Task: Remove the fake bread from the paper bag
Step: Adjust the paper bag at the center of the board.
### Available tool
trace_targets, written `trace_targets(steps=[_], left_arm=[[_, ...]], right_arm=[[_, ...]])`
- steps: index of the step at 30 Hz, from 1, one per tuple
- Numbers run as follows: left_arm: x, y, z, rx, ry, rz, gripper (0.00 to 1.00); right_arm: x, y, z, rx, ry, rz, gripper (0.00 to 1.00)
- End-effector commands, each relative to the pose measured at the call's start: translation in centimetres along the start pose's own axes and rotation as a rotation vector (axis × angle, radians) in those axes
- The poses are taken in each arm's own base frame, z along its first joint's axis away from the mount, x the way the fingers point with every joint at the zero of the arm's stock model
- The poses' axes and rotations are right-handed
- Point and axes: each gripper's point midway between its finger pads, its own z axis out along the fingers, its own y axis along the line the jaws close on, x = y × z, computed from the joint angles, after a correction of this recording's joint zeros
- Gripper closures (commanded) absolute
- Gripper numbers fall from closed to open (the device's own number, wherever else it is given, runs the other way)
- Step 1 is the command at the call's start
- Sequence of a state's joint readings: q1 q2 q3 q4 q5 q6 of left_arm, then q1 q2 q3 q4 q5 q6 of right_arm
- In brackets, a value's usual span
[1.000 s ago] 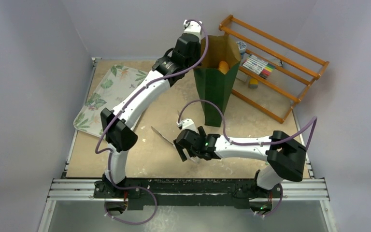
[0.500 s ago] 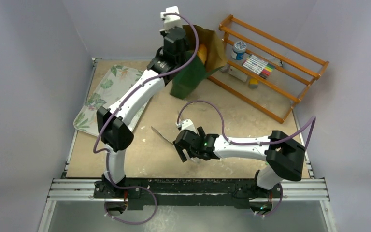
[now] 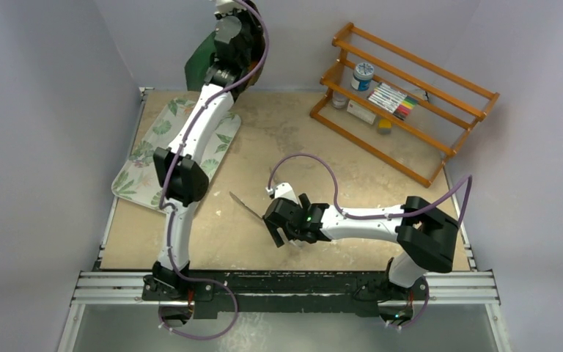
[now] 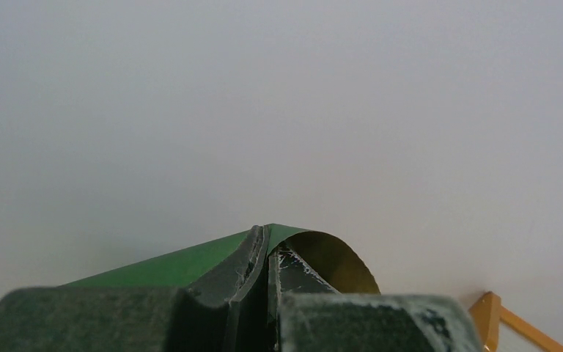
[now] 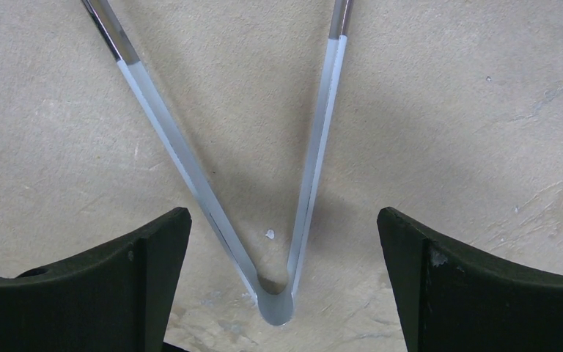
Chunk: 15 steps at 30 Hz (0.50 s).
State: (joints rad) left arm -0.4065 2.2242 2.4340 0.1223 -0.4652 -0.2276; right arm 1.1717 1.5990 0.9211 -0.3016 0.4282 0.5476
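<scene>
Paper bag: You have the paper bag (image 3: 199,62) up off the table (image 3: 300,139), high at the far left corner against the back wall, above the far end of the floral tray (image 3: 146,158). From overhead a patch of its dark green outside shows on one side of the wrist and some of its brown inside on the other. The rest is hidden behind the arm.
Left side: Your left gripper (image 4: 267,257) has its jaws pinched together on the bag's rim. The green outside lies to one side of them and the brown kraft inside curls out on the other.
What the bag holds: hidden in every view.
Right side: Your right gripper (image 5: 284,220) hangs low over the near middle of the table, jaws wide apart and holding nothing.
Tongs: Metal tongs (image 5: 275,301) lie on the table straight under that gripper. The hinge end sits between the two fingers (image 5: 117,293) without touching either, and both arms splay away from the wrist camera.
Rack: An orange wooden rack (image 3: 410,95) sits at the far right of the table, well apart from both arms. It carries a blue-lidded jar (image 3: 364,73) and a pack of coloured markers (image 3: 394,100).
Tray: The floral tray lies along the table's left edge, partly under your left arm.
</scene>
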Motion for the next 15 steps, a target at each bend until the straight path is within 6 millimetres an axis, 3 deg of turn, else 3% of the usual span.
trace_targets(steps=[1, 6, 11, 15], left_arm=[[-4.7, -5.3, 0.2, 0.280, -0.149, -0.123, 1.00], [-0.2, -5.9, 0.4, 0.327, -0.076, -0.130, 1.00], [2.6, -6.8, 0.5, 0.377, -0.028, -0.157, 1.00], [5.7, -7.7, -1.9, 0.405, 0.047, -0.164, 1.00]], right_arm=[[-1.7, 0.7, -0.8, -0.012, -0.042, 0.052, 0.00], [-0.9, 0.3, -0.9, -0.003, -0.028, 0.083, 0.00], [0.3, -0.1, -0.5, 0.011, -0.008, 0.098, 0.00], [1.2, 0.0, 0.2, 0.007, 0.009, 0.105, 0.00]])
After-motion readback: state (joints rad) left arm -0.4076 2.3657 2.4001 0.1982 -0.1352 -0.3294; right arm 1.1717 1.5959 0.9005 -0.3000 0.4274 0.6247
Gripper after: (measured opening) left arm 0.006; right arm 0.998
